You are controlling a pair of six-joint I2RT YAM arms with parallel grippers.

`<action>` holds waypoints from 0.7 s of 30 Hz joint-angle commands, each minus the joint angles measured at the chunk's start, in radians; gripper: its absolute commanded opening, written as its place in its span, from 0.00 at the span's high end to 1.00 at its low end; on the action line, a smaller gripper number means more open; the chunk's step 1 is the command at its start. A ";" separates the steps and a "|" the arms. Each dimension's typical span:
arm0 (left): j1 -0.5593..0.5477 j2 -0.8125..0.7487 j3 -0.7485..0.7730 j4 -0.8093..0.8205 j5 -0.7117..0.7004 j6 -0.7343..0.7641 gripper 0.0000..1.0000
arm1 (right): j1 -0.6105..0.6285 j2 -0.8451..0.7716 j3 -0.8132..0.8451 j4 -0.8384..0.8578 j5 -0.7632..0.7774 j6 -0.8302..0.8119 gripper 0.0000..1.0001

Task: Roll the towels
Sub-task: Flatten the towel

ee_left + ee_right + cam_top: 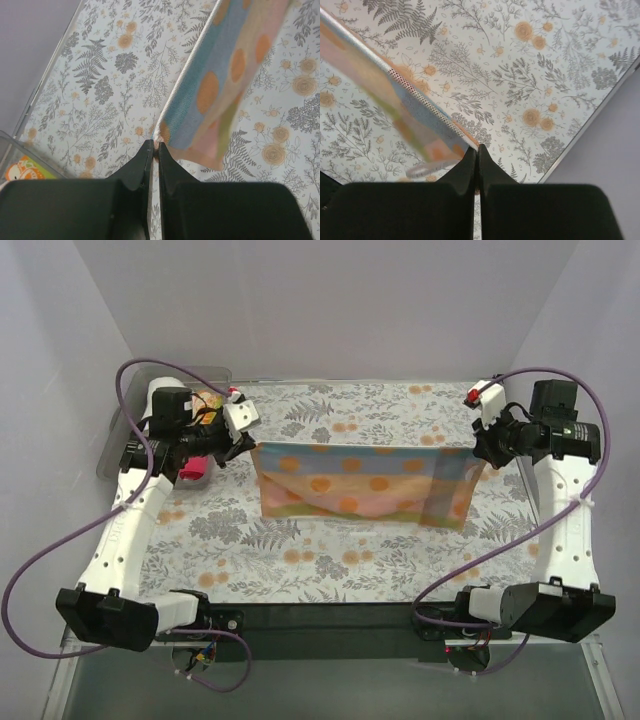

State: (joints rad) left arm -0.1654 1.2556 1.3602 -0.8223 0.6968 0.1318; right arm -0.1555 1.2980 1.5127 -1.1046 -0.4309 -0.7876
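Observation:
A striped towel (365,483) with blue, pink, yellow and green bands and orange spots hangs stretched between both grippers above the table. My left gripper (247,445) is shut on its left top corner; the left wrist view shows the towel (220,85) pinched at the fingertips (155,145). My right gripper (483,453) is shut on the right top corner; the right wrist view shows the towel (405,102) running up-left from the jaws (477,149). A magenta-red towel (194,472) lies partly hidden under the left arm.
A grey-and-orange floral covering (330,560) spreads over the table. A clear plastic bin (207,380) stands at the back left with colourful items inside; its corner shows in the left wrist view (22,167). White walls enclose the back and sides.

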 commanded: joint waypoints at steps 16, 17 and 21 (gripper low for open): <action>0.017 0.514 0.011 0.245 -0.172 -0.155 1.00 | 0.117 0.562 0.081 0.301 0.110 0.145 0.99; 0.017 0.539 0.022 0.262 -0.178 -0.153 1.00 | 0.120 0.598 0.122 0.310 0.121 0.152 0.99; 0.017 0.686 0.141 0.290 -0.210 -0.158 1.00 | 0.140 0.736 0.277 0.315 0.190 0.153 0.99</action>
State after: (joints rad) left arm -0.1577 1.9202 1.3930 -0.6147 0.5354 -0.0086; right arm -0.0200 2.0197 1.6772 -0.8589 -0.3244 -0.6586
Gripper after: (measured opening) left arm 0.024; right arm 0.015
